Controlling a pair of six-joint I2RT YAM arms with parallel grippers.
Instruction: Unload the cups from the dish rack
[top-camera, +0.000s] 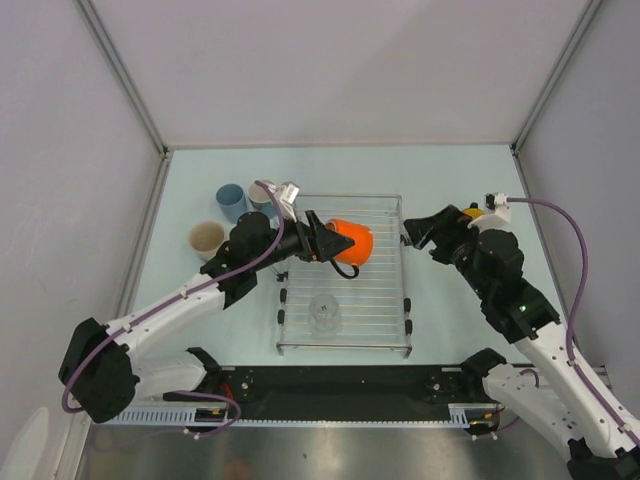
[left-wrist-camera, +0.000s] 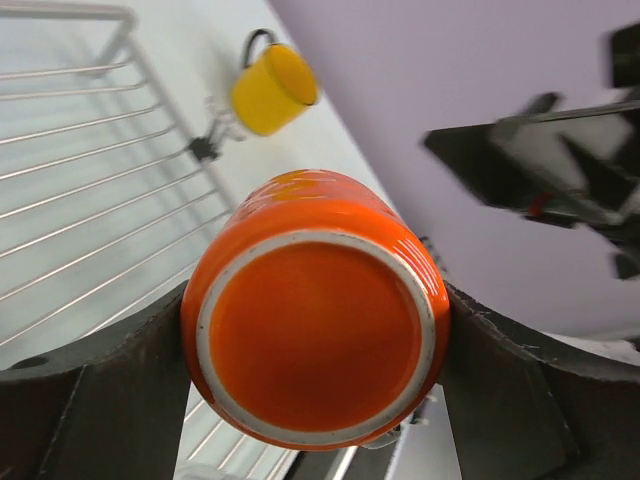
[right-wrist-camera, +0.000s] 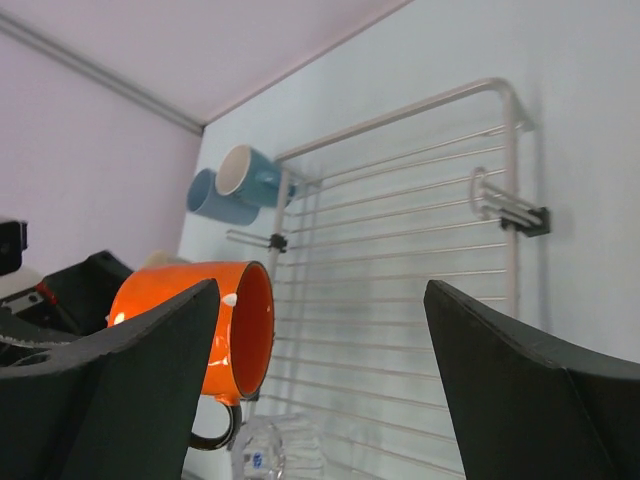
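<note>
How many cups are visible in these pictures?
6. Two light blue cups and a beige cup left of the dish rack; orange mug held by the left end effector above it; clear glass on it; yellow cup on its right.

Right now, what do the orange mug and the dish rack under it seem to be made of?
Orange mug: probably glazed ceramic. It has a glossy orange skin with highlights and a pale, matte ring around its base. Dish rack: metal wire, likely chromed or stainless steel, going by its thin, shiny silver bars. Its small black feet look like plastic or rubber, but they are too small to tell.
</note>
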